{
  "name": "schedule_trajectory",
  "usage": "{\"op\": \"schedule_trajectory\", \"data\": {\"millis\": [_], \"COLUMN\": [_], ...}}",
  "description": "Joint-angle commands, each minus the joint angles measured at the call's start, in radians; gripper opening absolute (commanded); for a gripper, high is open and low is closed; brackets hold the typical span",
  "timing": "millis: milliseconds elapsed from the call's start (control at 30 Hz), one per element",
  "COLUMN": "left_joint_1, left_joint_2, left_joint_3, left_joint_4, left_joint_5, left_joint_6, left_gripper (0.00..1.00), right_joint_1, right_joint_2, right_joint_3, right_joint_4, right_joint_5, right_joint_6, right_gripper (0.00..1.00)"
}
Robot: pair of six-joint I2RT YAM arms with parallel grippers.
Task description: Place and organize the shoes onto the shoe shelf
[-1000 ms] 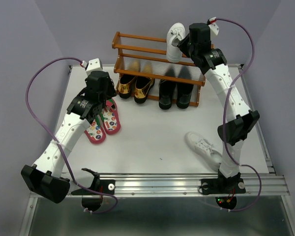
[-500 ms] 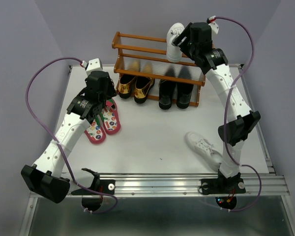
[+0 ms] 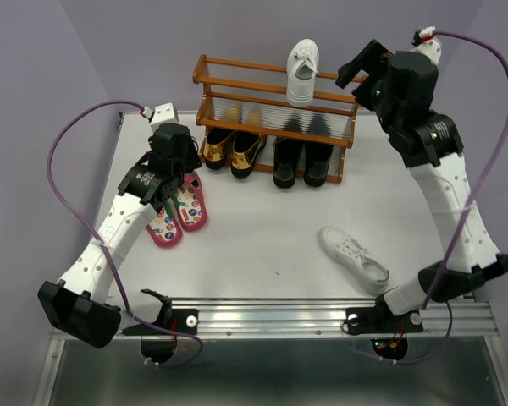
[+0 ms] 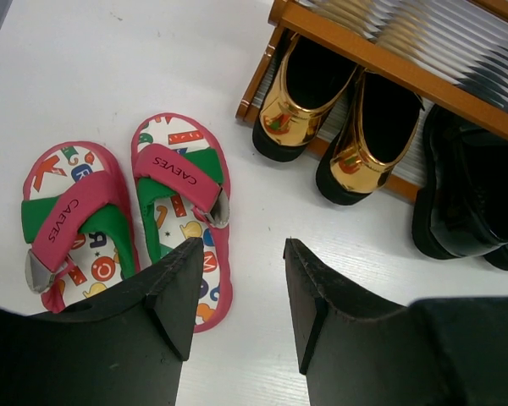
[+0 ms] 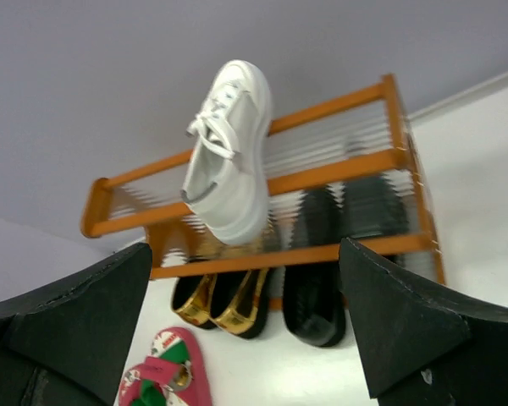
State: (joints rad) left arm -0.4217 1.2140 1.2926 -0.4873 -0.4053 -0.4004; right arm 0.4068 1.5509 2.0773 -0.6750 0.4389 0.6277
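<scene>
Two grippers, both empty: right gripper (image 3: 358, 66) spread wide beside the top tier's right end at the far edge, w/ one white sneaker (image 3: 303, 71) resting on that tier of the shoe shelf (image 3: 237, 85). Left gripper (image 4: 237, 254) part open above the pink flip-flops (image 4: 127, 203), toward the far-left corner. Gold loafers (image 3: 234, 150) & black boots (image 3: 303, 162) are tucked in at the bottom level. Step, prob.: sneaker 1 placed. Next calls for fetching the second sneaker (image 3: 354, 257) near the near-right corner.

walls (image 3: 34, 68) — plain lavender | table (image 3: 262, 237) — white top | near edge: aluminium rail (image 3: 305, 315)
</scene>
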Motion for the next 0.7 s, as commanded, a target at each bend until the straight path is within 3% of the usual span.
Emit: {"op": "schedule_trajectory", "data": {"millis": [0,233,433,667], "left_joint_1": [0.003,0.003,0.003,0.003], "left_joint_2": [-0.013,-0.019,-0.022,-0.016], "left_joint_3": [0.048,0.074,0.071,0.042], "left_joint_4": [0.018,0.021,0.013,0.038], "left_joint_5": [-0.032,-0.033,-0.059,-0.033], "left_joint_6": [0.011,0.014,0.014,0.002], "left_gripper": [0.54,0.54,0.54,0.54], "right_joint_1": [0.003,0.003,0.003,0.003], "right_joint_2": [-0.179,-0.411,-0.54,-0.663], "right_joint_3": [-0.146,-0.592,-0.884,-1.167], "right_joint_4": [-0.075,-0.417,-0.514,-0.479], "right_joint_5": [0.116,0.068,-0.057,-0.21], "right_joint_6": [-0.091,0.062,0.217,0.313], "right_gripper": [0.97,0.98,0.98,0.98]}}
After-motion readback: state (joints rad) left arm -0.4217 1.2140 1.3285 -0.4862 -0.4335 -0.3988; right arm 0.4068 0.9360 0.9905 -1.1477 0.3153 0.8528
